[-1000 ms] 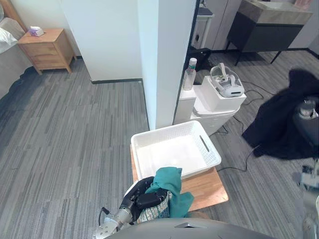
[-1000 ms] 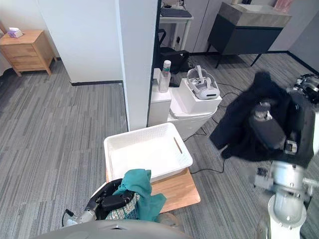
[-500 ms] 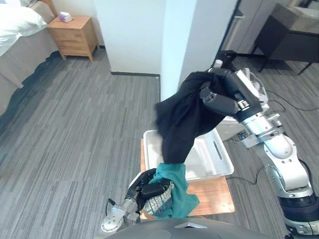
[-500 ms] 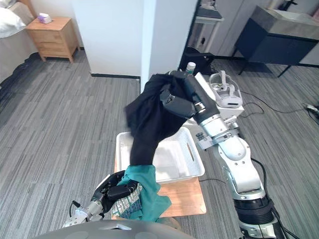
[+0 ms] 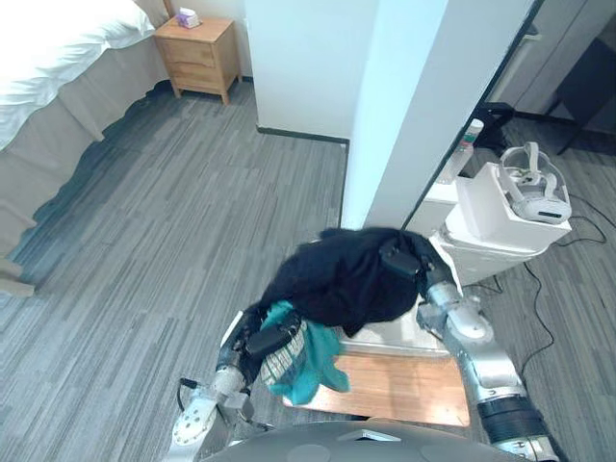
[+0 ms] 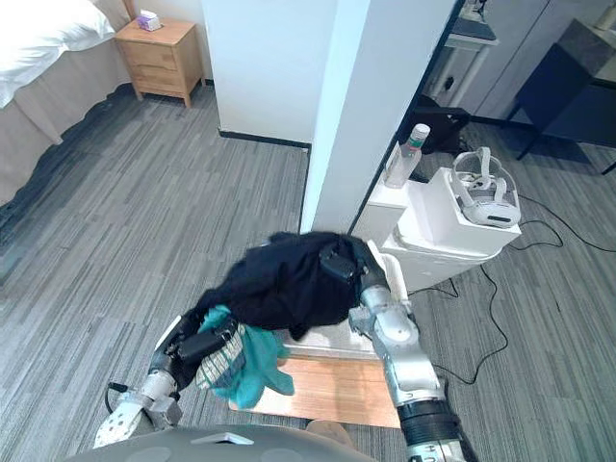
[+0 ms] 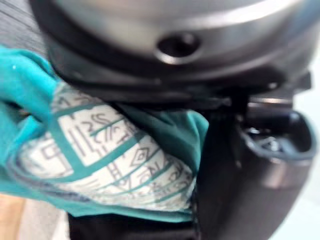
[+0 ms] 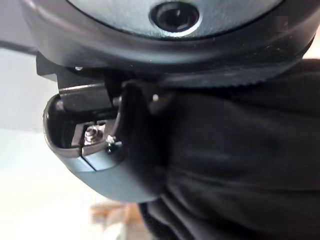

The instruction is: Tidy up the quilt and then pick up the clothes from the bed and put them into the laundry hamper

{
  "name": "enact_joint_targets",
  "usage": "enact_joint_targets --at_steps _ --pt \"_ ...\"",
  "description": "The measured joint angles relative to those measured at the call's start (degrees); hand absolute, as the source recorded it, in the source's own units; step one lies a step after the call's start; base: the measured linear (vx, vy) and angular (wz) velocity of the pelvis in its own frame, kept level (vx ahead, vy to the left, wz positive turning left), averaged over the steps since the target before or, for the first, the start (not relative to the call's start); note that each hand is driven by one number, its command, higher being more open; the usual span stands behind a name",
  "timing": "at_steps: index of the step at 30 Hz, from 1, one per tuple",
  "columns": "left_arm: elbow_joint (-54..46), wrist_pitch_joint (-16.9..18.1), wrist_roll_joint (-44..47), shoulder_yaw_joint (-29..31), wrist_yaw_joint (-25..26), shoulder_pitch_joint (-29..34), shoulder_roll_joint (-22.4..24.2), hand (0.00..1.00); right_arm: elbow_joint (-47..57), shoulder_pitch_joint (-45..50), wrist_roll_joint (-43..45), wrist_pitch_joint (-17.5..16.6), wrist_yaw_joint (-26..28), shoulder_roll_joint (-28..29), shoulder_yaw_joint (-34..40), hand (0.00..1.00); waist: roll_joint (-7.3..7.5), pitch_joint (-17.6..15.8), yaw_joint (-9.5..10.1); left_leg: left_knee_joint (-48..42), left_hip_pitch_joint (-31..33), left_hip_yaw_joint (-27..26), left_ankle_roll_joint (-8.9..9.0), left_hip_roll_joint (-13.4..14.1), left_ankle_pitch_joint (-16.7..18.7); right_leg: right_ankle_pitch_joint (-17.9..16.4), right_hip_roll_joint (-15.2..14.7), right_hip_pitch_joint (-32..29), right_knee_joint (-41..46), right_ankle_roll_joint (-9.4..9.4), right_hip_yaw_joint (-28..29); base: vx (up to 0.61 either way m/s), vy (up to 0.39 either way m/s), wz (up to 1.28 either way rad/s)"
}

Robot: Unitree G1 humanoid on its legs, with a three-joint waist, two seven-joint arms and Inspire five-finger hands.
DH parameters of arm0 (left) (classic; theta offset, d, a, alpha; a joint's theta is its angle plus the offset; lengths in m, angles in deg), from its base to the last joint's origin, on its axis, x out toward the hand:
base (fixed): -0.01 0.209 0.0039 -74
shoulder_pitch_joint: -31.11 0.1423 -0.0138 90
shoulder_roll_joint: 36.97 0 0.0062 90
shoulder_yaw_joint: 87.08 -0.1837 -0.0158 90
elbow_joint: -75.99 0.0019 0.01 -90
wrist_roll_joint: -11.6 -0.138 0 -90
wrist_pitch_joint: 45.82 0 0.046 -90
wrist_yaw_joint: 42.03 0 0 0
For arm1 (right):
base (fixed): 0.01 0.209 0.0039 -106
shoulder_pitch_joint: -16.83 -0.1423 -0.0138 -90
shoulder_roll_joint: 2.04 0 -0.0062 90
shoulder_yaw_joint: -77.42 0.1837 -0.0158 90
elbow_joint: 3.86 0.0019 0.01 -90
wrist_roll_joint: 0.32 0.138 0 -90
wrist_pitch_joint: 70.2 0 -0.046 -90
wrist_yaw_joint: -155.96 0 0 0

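The right hand (image 5: pixel 402 262) clamps its fingers on the black garment (image 5: pixel 337 284), the left hand (image 5: pixel 255 343) on the teal clothes (image 5: pixel 308 366); best release both squarely over the hamper (image 6: pixel 327 344)

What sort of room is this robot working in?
Most likely a bedroom: a bed with white bedding and a wooden nightstand stand at the far left. The left hand grips a teal cloth and a black garment hangs at the right hand, which fits laundry tidying.

A white hamper (image 5: pixel 389 339) rests on the wooden stand (image 5: pixel 395 387).
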State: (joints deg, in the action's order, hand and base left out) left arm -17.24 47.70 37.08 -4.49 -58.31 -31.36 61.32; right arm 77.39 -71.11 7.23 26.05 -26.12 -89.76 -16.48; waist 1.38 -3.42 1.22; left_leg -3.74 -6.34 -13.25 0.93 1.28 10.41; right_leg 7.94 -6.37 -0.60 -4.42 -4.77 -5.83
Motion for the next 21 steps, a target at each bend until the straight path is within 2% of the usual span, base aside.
enact_joint_targets --at_steps 4,8,10,16,17,21 --pt "-5.8 -0.4 5.0 0.5 -6.4 -0.4 0.0 0.0 -1.2 0.1 -2.4 -4.3 -3.7 1.0 0.6 0.0 -0.04 0.0 -0.03 -0.1 0.0 0.1 0.0 0.0 0.0 0.0 -0.1 0.1 0.0 0.0 0.0 -0.06 -0.03 0.02" --pt "-9.0 -3.9 10.7 0.4 -14.5 -1.4 -0.1 0.0 -2.0 -0.3 -8.3 -7.7 -6.2 1.2 2.3 0.0 -0.03 0.0 0.06 -0.2 0.0 0.1 0.0 0.0 0.0 0.0 -0.1 0.2 0.0 0.0 0.0 -0.05 -0.029 0.01" --pt "-10.3 -5.1 13.4 -0.1 -18.2 -1.6 -0.6 0.0 -4.8 -0.8 -12.2 -8.2 -8.1 1.2 3.7 0.0 -0.03 0.0 0.05 -0.2 0.0 -0.1 0.02 0.0 0.0 0.0 -0.1 0.1 0.0 0.0 0.1 -0.02 -0.015 -0.01" --pt "-14.1 -4.4 21.9 -1.1 -21.2 -4.2 -1.8 0.0 -12.9 -0.9 -21.7 -8.2 -9.8 1.1 4.4 0.0 -0.04 0.0 0.04 -0.2 -0.1 -0.5 0.09 0.0 0.1 0.0 -0.1 0.1 0.0 0.0 0.5 -0.03 -0.018 -0.03" --pt "-15.4 -3.3 22.4 -1.1 -21.4 -5.6 -1.8 0.0 -14.8 -0.9 -23.1 -8.0 -9.9 1.1 4.1 1.0 -0.04 0.0 0.07 -0.3 -0.1 -0.5 0.09 0.0 0.1 0.0 -0.1 0.1 0.0 0.0 0.5 -0.04 -0.027 -0.02" --pt "-17.9 -1.1 26.1 -1.5 -24.4 -11.2 -2.5 0.0 -18.3 -0.9 -28.3 -7.3 -10.3 0.7 0.9 1.0 -0.1 0.0 0.02 -1.2 0.1 -0.9 0.36 0.1 0.4 0.0 0.0 0.1 0.0 0.02 1.4 -0.05 -0.033 -0.05"
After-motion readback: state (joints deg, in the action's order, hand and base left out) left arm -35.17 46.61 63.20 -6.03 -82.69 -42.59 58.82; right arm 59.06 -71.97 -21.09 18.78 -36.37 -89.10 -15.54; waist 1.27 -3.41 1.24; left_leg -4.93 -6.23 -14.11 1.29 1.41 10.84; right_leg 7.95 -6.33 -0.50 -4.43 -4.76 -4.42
